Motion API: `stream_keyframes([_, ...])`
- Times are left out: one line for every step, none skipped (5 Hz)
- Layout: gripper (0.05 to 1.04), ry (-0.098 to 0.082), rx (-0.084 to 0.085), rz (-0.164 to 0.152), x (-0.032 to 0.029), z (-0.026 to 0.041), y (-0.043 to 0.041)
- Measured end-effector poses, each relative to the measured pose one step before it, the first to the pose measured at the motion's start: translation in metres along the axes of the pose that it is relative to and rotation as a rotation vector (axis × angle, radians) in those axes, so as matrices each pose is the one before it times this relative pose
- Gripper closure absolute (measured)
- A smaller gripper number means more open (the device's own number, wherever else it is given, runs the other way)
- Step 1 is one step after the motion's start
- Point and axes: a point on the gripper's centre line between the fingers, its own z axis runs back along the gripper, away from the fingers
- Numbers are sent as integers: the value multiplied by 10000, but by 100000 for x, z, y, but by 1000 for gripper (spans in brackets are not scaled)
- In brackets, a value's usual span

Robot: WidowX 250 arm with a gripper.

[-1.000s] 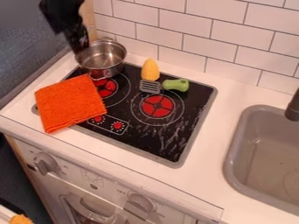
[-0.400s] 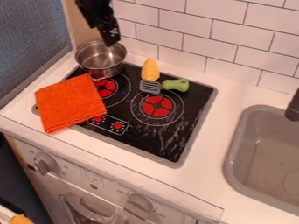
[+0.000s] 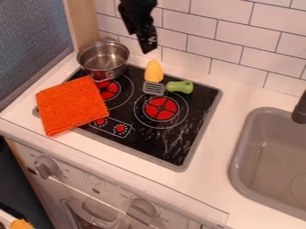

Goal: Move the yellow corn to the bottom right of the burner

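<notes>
The black gripper (image 3: pixel 148 48) hangs from the top edge, a little above and slightly left of the yellow corn in the view, apart from it. The yellow corn (image 3: pixel 154 71) stands out at the back edge of the black cooktop (image 3: pixel 160 145), its tip toward the tiled wall. Below the corn, the grey slotted head of a green-handled spatula (image 3: pixel 179 86) meets its lower end. The right-hand burner (image 3: pixel 161 108), a red disc within white rings, lies just in front of the spatula.
A metal pot (image 3: pixel 103 60) stands at the cooktop's back left. An orange cloth (image 3: pixel 71 105) covers its left front part. To the right is a grey sink (image 3: pixel 239 163) with a dark faucet (image 3: pixel 300 109); white tiles (image 3: pixel 239 56) rise behind.
From over the pot at the upper left, the gripper has moved right to above the corn. The corn, spatula, pot and cloth have kept their places.
</notes>
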Motion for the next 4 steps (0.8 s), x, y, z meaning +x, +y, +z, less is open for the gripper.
stream_keyframes([83,223,-276,-101,616,-1860,-565])
stream_keyframes([83,556,95,-164,-704,-1640,-166])
stream_keyframes([83,323,130,-159,-15,-1473,-415])
stream_keyframes([83,356,44,-187,-135,-1177,-217])
